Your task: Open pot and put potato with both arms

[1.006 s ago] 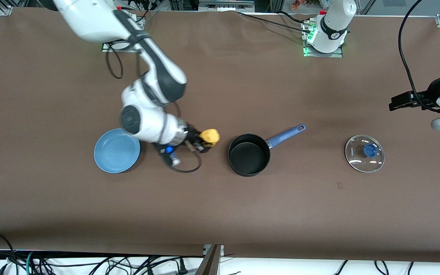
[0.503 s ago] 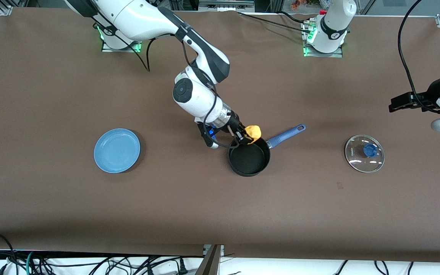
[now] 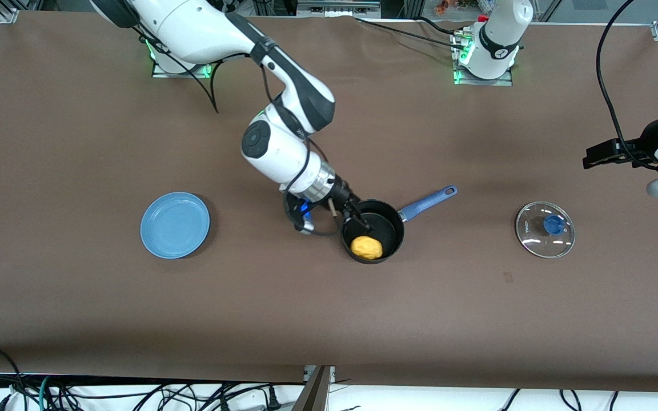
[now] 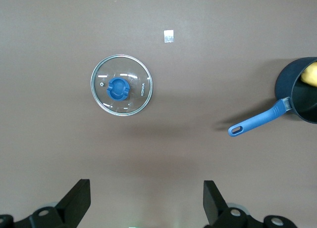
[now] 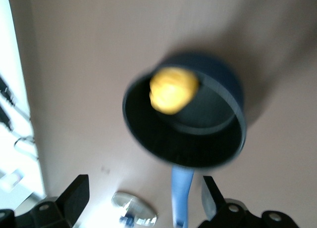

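The potato lies inside the pot, just right of the middle of the front view, in the part of the pot nearest that camera. It looks to rest on the pot's floor, clear of any finger. The lid lies flat on the table at the right of that view, well apart from the pot, so the pot is open. The empty plate sits at the left.

The right gripper hangs over the pot's upper-left rim, and in the right wrist view its two fingers stand wide apart with nothing between them. The left gripper waits over the table at the right edge of the front view. Its jaws are apart too and empty, with the lid below it in its own wrist view.

To my eye the drop is made and what remains is a clean exit. I would swing the right gripper away without lifting it first, because its fingers sit well above the rim and a sideways pull should clear the wall. The handle points to the upper right, away from that arm, so a retreat toward the upper left should meet nothing. The potato is round and may roll if the pot is knocked.
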`<state>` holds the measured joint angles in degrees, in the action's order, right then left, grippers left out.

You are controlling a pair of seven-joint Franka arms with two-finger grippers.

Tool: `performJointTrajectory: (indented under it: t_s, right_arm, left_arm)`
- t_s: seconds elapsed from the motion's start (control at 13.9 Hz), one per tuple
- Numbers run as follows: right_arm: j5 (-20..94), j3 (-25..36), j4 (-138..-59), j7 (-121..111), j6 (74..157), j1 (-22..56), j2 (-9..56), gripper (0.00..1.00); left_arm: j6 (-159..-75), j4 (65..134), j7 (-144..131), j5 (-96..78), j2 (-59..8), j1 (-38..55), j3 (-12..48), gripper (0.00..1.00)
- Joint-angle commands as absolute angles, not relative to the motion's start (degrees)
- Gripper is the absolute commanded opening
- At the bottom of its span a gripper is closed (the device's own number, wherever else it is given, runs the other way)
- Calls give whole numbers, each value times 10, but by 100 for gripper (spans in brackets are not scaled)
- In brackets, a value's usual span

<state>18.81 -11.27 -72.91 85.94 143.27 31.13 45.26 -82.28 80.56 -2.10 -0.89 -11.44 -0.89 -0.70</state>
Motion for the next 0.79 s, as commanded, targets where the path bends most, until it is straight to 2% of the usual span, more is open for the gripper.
performJointTrajectory:
  t_s: [0.0,0.14,0.36,0.72]
  right_arm:
    - [126,-81,-733,804,1314,294,412,100]
    - [127,-31,-784,788,1284,294,347,100]
    - [129,-4,-904,725,1258,285,218,100]
    - [139,75,-911,492,1042,282,107,100]
  left_arm:
    - [-812,784,-28,-6,-126,-4,-8,100]
    - [-812,784,-27,-7,-126,-6,-8,100]
    - [-812,784,-27,-8,-126,-8,-9,100]
    - [-812,783,-25,-10,-126,-11,-11,100]
